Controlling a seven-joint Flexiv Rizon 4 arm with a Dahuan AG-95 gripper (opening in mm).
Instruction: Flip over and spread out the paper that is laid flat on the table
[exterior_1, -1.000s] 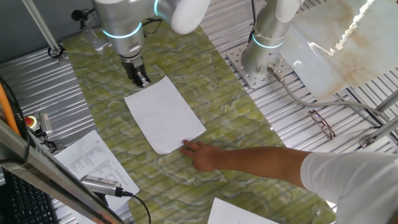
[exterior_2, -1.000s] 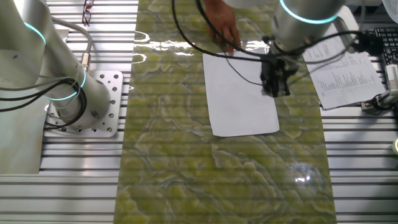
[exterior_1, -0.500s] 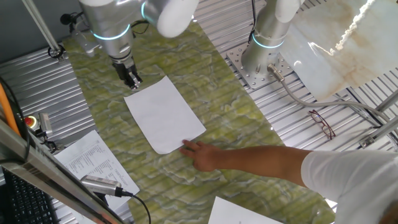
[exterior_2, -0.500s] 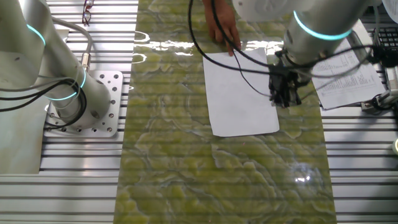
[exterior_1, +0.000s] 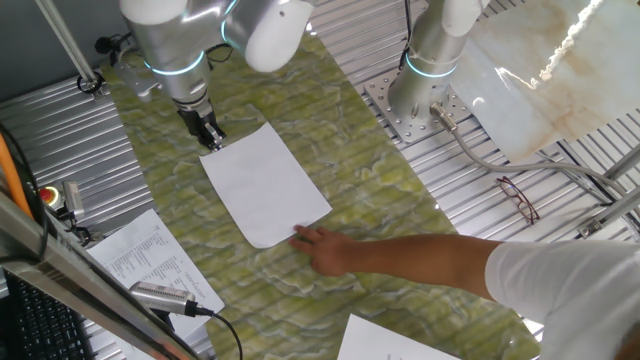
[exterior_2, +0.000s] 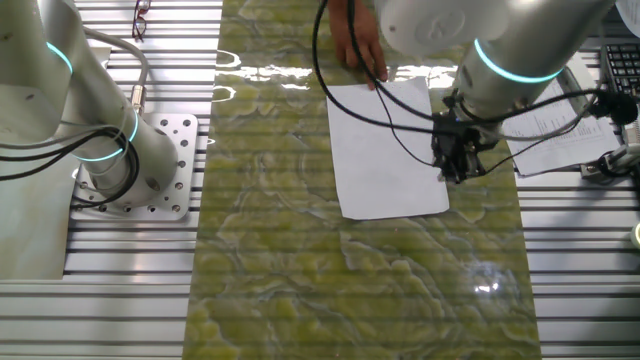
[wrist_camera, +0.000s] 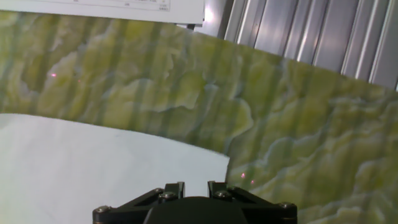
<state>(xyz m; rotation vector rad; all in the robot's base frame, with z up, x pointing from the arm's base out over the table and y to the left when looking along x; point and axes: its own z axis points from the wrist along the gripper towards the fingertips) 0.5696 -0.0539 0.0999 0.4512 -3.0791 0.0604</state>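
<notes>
1. This looks like a robotics lab. Two grey robot arms (exterior_1: 200, 30) with glowing teal rings stand bolted by a perforated base plate (exterior_1: 415, 110) onto ribbed silver metal decking (exterior_1: 60, 150).
2. The table (exterior_1: 340, 180) is a green-yellow marbled strip set into that decking.
3. Loose cables (exterior_1: 520, 165), printed sheets (exterior_1: 150, 260) and, probably, a keyboard (exterior_1: 35, 325) lie about the edges.
</notes>
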